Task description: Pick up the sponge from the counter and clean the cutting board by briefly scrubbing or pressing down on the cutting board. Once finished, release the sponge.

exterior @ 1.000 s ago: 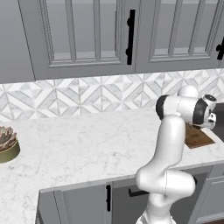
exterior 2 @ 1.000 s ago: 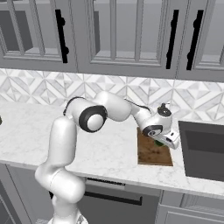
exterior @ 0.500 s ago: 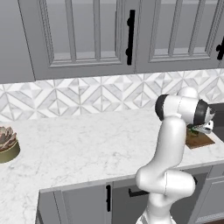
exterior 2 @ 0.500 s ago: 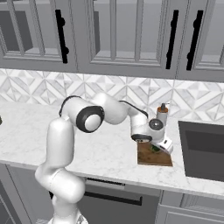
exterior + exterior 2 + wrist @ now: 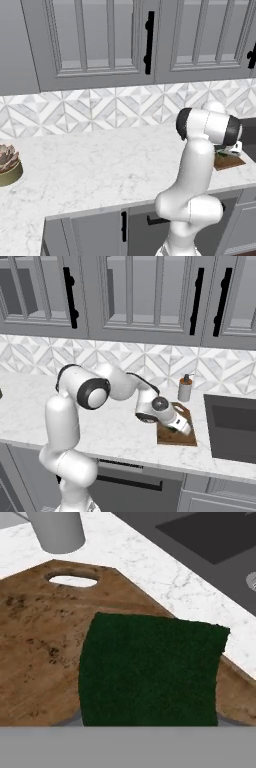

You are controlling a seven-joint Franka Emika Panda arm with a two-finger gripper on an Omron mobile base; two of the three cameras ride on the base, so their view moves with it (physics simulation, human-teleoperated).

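Sponge (image 5: 150,672): dark green scouring face toward the hand camera, roughly rectangular, coarse matte texture, corners slightly uneven; yellow layer not visible from here. It lies low over the cutting board (image 5: 40,642), covering the near right part of it; whether it is pressed flat on the wood can't be told.

Cutting board: dark brown wood with darker blotchy stains, angled corners, oval handle hole at the far end. It lies flat on the white marble-look desk (image 5: 115,431), right beside the dark sink (image 5: 232,426).

Tool (image 5: 181,427) sits low over the board in the right base view, pointing down. Fingers are hidden behind the sponge in the hand view, so the jaws look narrowed on the sponge, gripping it.

Grey soap dispenser (image 5: 185,389) stands just behind the board's handle end. Potted succulent (image 5: 7,165) far off at the left end of the desk.

No readable labels, brands or writing anywhere.
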